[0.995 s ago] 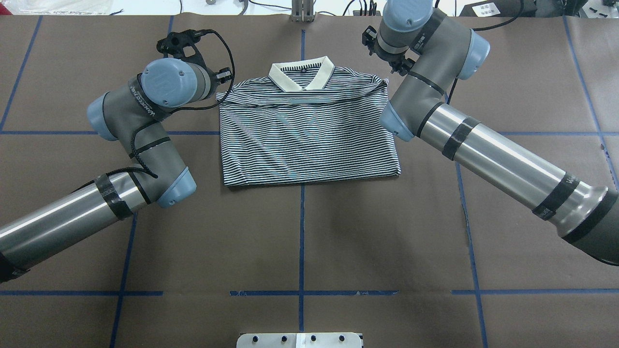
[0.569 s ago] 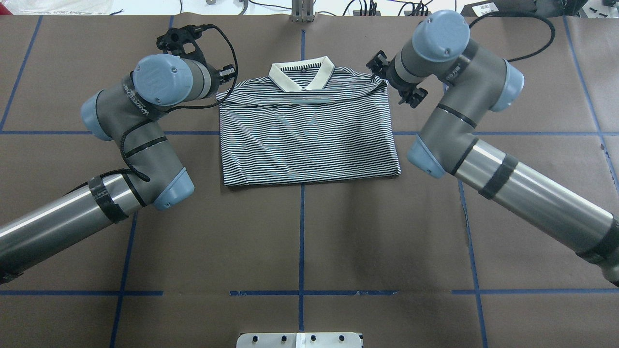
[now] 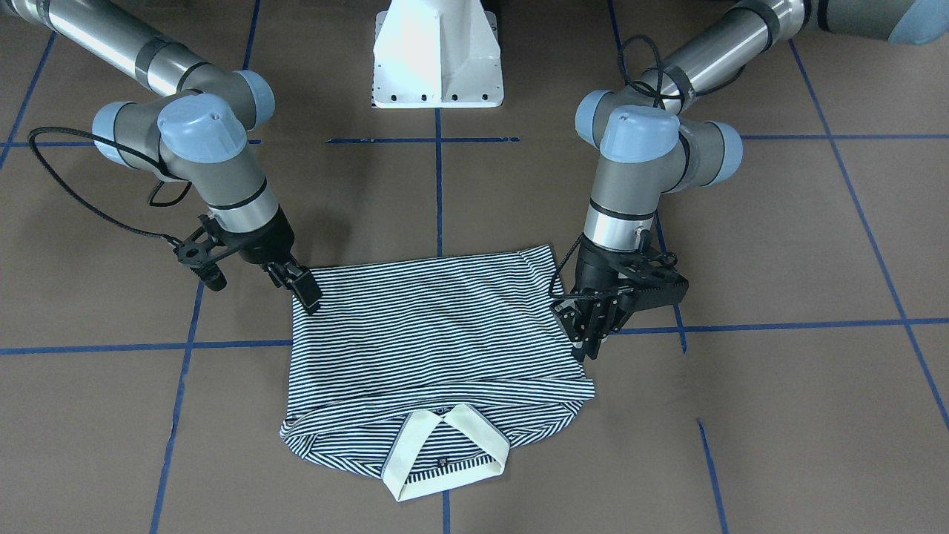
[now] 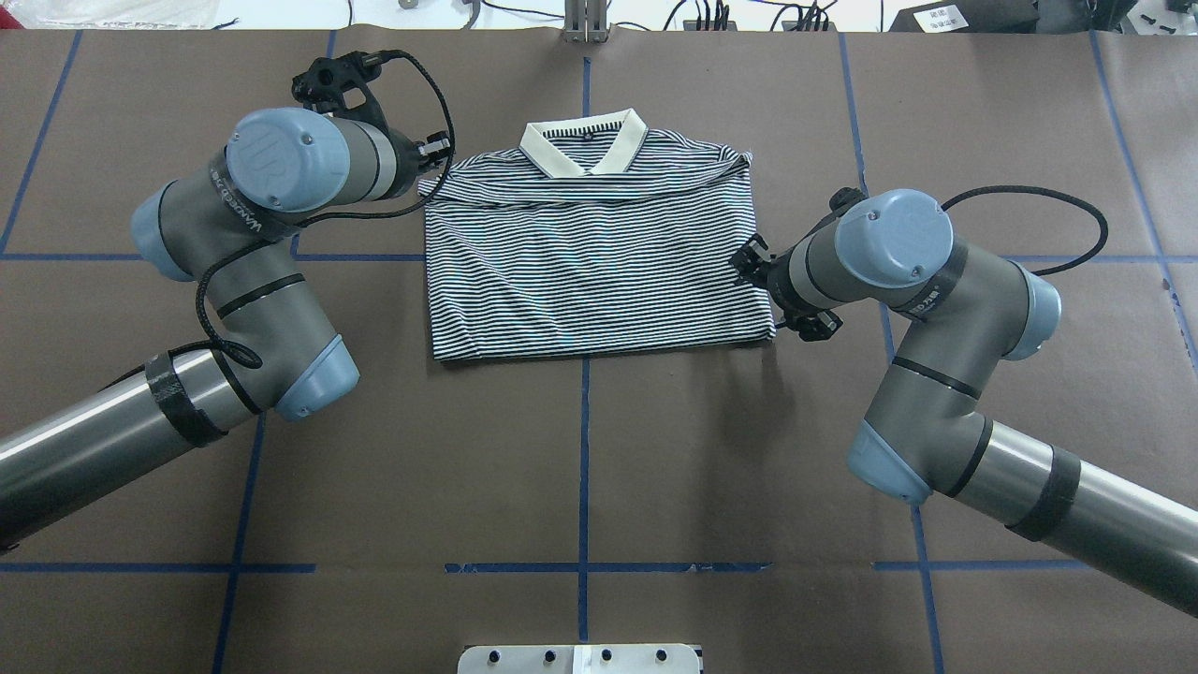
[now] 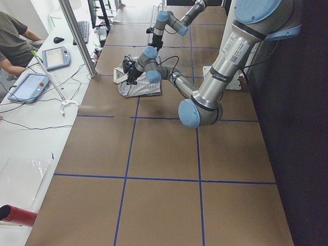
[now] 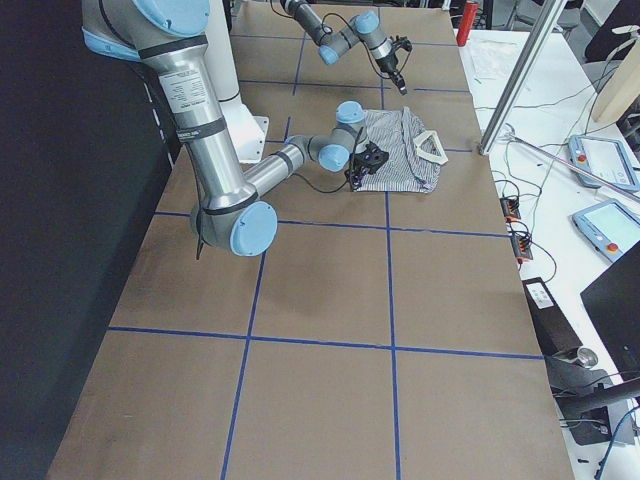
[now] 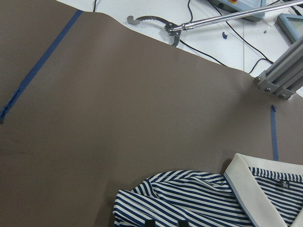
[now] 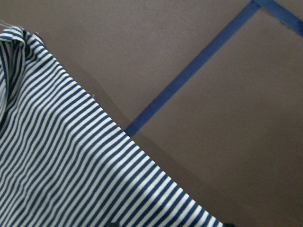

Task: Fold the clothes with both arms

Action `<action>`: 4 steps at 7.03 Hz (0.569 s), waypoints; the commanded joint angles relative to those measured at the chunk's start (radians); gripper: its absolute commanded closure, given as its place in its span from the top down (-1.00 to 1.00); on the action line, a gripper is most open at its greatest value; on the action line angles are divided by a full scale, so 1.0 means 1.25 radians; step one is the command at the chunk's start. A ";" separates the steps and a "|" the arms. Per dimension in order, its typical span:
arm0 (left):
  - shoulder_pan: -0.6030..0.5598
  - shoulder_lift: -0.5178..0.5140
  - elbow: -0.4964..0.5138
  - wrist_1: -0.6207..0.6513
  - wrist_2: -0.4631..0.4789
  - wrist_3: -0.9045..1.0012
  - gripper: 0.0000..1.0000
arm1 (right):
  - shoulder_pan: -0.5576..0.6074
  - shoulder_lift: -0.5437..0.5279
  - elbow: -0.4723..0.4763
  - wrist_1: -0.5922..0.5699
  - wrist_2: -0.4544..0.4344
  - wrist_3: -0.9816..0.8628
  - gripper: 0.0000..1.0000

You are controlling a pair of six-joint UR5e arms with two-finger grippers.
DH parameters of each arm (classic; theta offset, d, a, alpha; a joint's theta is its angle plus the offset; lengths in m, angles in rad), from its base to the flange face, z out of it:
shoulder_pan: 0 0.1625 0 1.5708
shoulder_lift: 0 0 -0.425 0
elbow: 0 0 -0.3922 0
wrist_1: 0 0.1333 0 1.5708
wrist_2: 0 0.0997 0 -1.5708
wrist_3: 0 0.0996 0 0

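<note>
left gripper [image 3: 589, 334]: tips a little apart, holding nothing, over the shirt's far left shoulder corner.
polo shirt [image 4: 599, 271]: folded flat mid table [image 4: 580, 468], collar [image 4: 585, 150] away from the robot.
right gripper [image 3: 304, 293]: jaws wide, empty, at the near right corner.
risk: grippers at uneven spots, so the next fold may skew. a shallow pinch could lift only the top layer and undo the stack.
</note>
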 commanded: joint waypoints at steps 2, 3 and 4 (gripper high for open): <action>0.000 0.001 -0.003 0.002 0.001 0.001 -0.43 | -0.013 -0.018 -0.001 0.000 -0.001 0.005 0.31; -0.001 0.002 -0.003 0.002 0.001 0.001 -0.43 | -0.013 -0.023 0.002 0.000 -0.001 0.006 0.07; -0.001 0.002 -0.003 0.002 0.001 0.001 -0.43 | -0.013 -0.028 0.003 0.000 -0.001 0.019 -0.47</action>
